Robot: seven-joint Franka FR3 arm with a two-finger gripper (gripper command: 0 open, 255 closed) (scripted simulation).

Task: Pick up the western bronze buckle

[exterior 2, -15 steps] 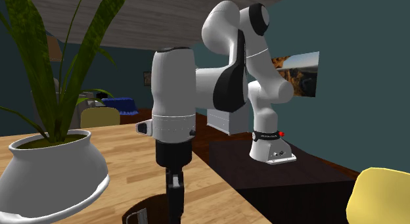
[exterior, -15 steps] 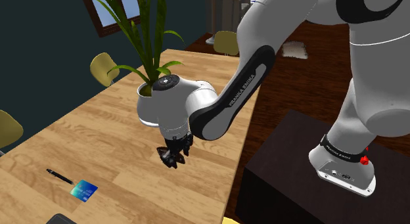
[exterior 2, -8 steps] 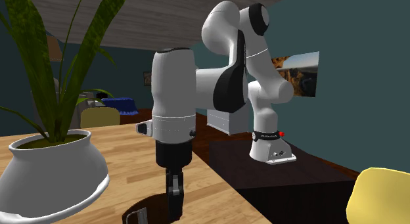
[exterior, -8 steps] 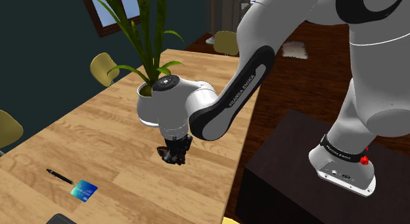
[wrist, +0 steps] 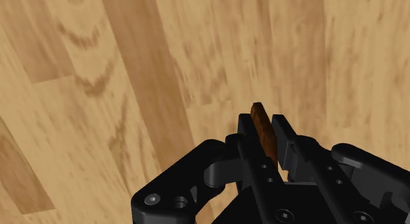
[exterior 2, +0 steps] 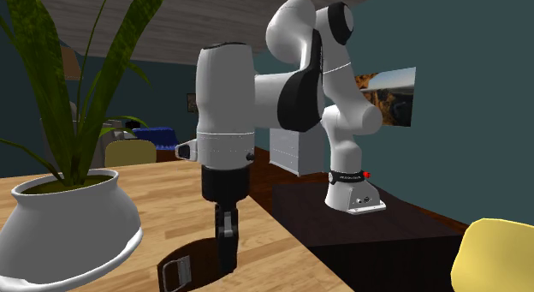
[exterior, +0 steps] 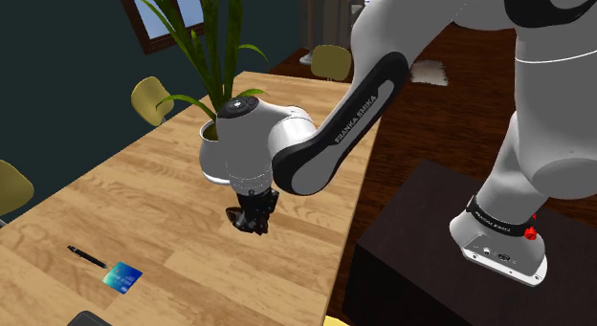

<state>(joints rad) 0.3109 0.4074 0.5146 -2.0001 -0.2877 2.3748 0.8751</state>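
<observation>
Slippage worries me most. The thin brown bronze buckle (wrist: 262, 127) sits edge-on, pinched between the black fingers (wrist: 281, 134), so the jaws are clamped on it just above the pale wooden bench (exterior: 134, 181). Only a narrow edge looks caught, so I judge a quick lift or twist could swivel it loose. In the second exterior view, the white pot of green leaves (exterior 2: 73, 226) stands near, at nine o'clock of the jaws. In the shoulder view, a black pen (exterior: 86, 256) and a blue card (exterior: 122, 274) lie at eight o'clock, close together. Straight up looks unobstructed.
</observation>
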